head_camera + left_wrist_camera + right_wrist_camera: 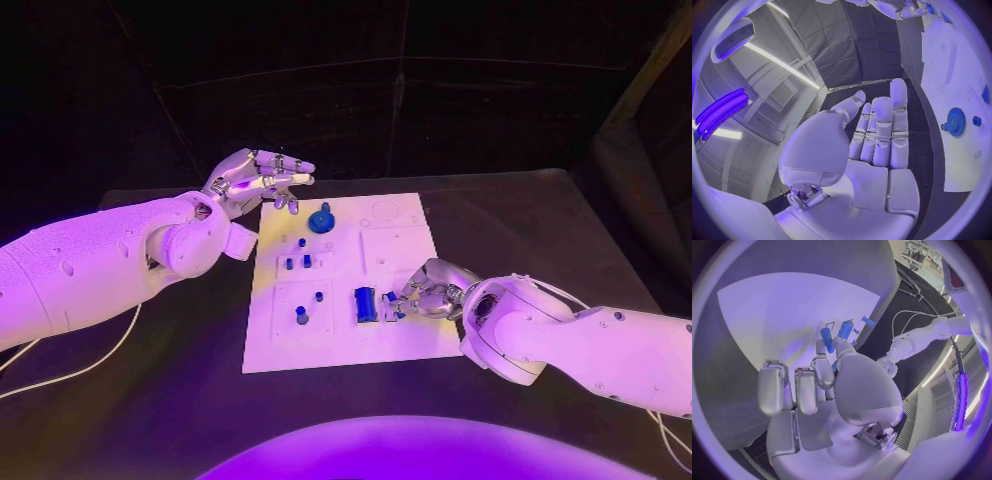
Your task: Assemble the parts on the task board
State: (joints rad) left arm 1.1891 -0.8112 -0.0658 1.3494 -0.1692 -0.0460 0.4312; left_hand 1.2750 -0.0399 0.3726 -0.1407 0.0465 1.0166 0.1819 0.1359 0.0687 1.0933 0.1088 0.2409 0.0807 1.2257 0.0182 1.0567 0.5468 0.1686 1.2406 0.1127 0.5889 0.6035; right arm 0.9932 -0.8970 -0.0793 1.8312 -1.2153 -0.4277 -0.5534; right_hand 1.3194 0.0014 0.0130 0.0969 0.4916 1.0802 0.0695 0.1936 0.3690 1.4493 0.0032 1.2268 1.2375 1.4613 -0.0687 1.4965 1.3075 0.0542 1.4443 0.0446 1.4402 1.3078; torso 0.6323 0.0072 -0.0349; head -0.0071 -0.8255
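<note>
At the task board's (339, 340) near edge, my right hand (430, 290) pinches a blue peg (827, 340); seating it comes next. Left hand (260, 180) open, idle.

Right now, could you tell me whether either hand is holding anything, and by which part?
The right hand pinches a small blue part by its lower end, over the task board. The left hand holds nothing.

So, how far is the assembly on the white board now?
Partly done, it seems: several small blue pegs stand in the task board, and a blue gear sits at its far end. The right robot hand pinches a blue part over the board. The left robot hand hovers empty.
</note>
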